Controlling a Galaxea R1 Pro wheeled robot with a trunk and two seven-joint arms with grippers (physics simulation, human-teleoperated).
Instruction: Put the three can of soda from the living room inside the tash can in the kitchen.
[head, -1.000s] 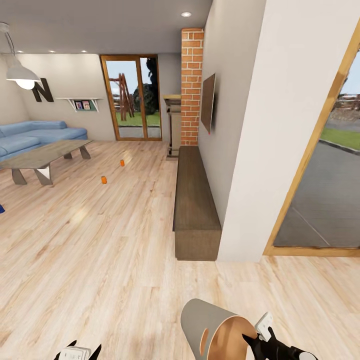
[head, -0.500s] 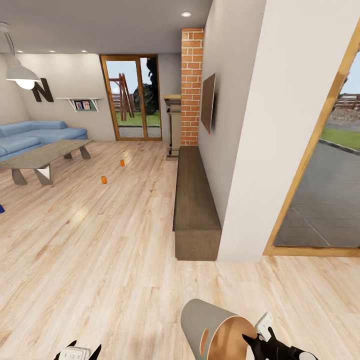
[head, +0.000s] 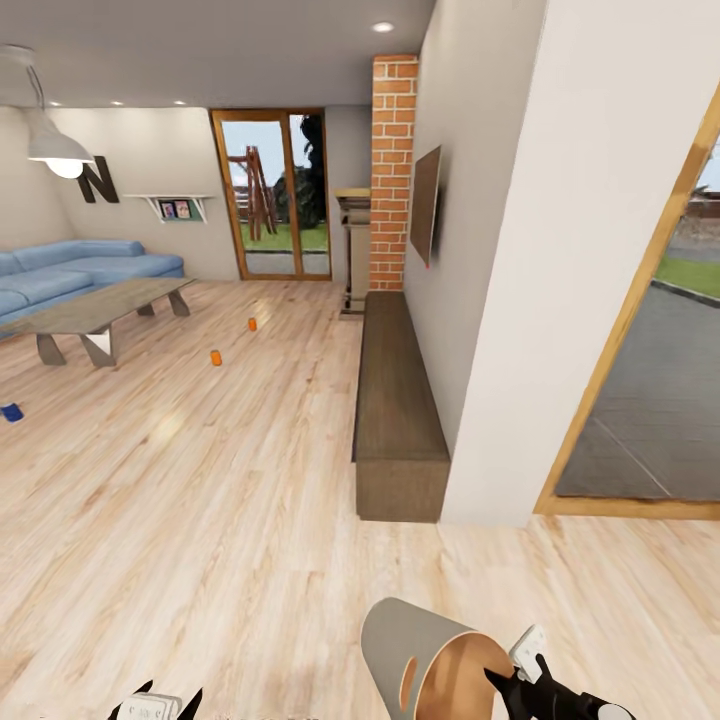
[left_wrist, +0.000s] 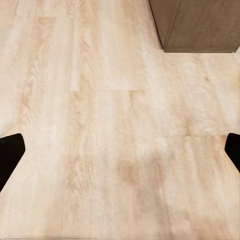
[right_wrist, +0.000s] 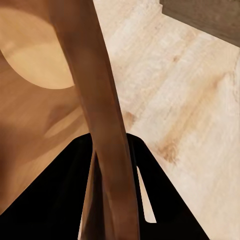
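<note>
Right claw: closed on the rim of the tash can, held tilted | left claw: fingers spread wide, nothing held, above the wood floor | cans: two orange and one blue were seen on the floor near the coffee table | change: the view was shifted slightly; the blue can was seen more fully.
</note>
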